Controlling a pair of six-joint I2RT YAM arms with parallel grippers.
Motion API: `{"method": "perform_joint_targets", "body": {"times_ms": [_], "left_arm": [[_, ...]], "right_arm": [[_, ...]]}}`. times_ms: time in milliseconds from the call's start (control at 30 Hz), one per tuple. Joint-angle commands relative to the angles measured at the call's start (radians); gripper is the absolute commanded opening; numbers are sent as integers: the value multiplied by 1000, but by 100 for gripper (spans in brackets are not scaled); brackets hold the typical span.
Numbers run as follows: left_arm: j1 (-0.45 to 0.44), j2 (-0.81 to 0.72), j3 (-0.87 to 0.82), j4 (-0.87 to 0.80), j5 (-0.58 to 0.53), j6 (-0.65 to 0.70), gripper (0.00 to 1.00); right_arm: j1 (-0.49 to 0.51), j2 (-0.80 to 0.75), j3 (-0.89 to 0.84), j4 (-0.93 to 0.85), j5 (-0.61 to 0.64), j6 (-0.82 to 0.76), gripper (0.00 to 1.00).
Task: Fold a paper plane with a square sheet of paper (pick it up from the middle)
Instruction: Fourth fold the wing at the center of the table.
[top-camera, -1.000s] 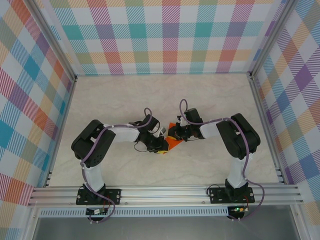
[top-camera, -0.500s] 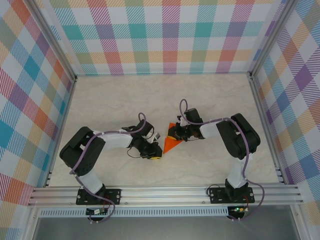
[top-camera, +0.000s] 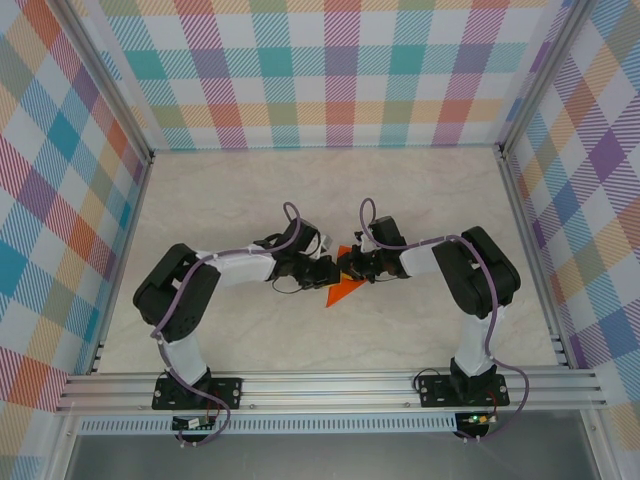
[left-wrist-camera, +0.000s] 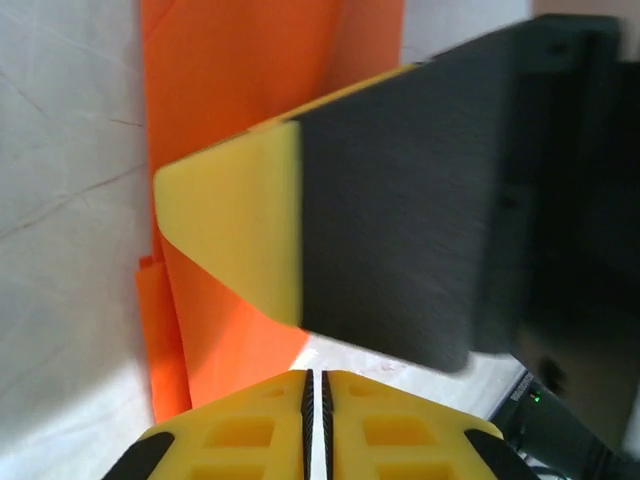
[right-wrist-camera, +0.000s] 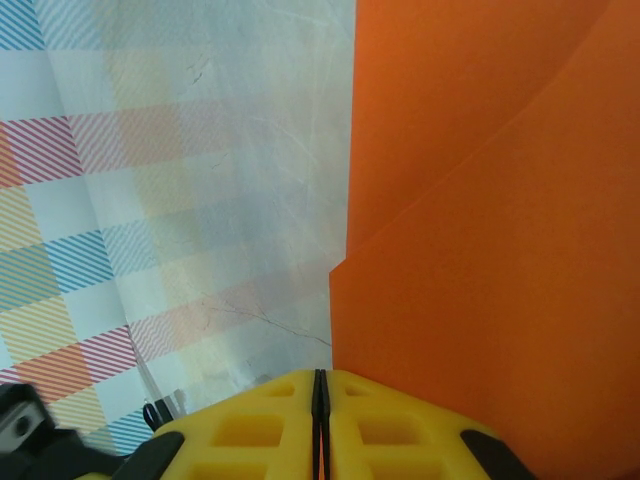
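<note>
We see our left gripper (left-wrist-camera: 312, 380) and right gripper (right-wrist-camera: 318, 378) both closed, close together over the creased square sheet of paper (top-camera: 341, 293) at mid-table. We cannot tell if either pinches it. A sideways drag could tear or skew the fold. We count one sheet and two grippers.

Pale marbled table (top-camera: 240, 200) inside colourful plaid walls (top-camera: 340, 70)
</note>
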Motion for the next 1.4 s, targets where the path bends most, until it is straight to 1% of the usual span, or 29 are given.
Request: {"method": "perform_joint_targets", "body": {"times_ms": [0, 67, 133, 200, 333, 400, 500, 567, 667, 767, 867, 933, 1067, 1167, 1267, 1367], "left_arm": [[-1, 46, 24, 33, 10, -13, 12], [-1, 69, 27, 27, -4, -8, 11], [-1, 104, 52, -29, -22, 10, 10], [-3, 129, 49, -50, -35, 12, 8], [-3, 141, 33, -174, -160, 27, 3], [-3, 146, 12, -197, -172, 33, 0], [-3, 139, -30, -181, -186, 33, 0], [-3, 140, -40, -186, -192, 39, 0], [-2, 143, -44, -179, -190, 36, 0], [-2, 151, -40, -165, -184, 29, 0], [-3, 160, -33, -165, -180, 27, 0], [-3, 159, -33, -162, -177, 26, 0], [-3, 158, -30, -162, -175, 27, 0], [-3, 158, -30, -162, -175, 25, 0], [-2, 161, -30, -163, -174, 24, 0], [-3, 161, -31, -166, -177, 25, 0]], "right_arm": [[-4, 97, -44, -112, 143, -5, 12], [-4, 96, -47, -106, 138, -1, 12], [-4, 91, -49, -103, 136, 7, 12], [-4, 86, -42, -110, 127, 9, 12], [-4, 49, -22, -153, 144, 0, 12], [-5, 32, 8, -184, 148, -17, 13], [-16, 16, 98, -276, 130, -72, 13], [-38, -21, 115, -295, 131, -79, 14], [-70, -86, 120, -303, 124, -81, 16], [-73, -146, 110, -309, 119, -96, 17], [-72, -185, 65, -268, 89, -90, 17], [-68, -185, 43, -243, 61, -84, 16], [-50, -156, 8, -185, 43, -60, 16], [-33, -115, 18, -154, 17, -53, 15], [-20, -78, 30, -146, 8, -56, 15], [-14, -50, 46, -167, 32, -63, 15]]}}
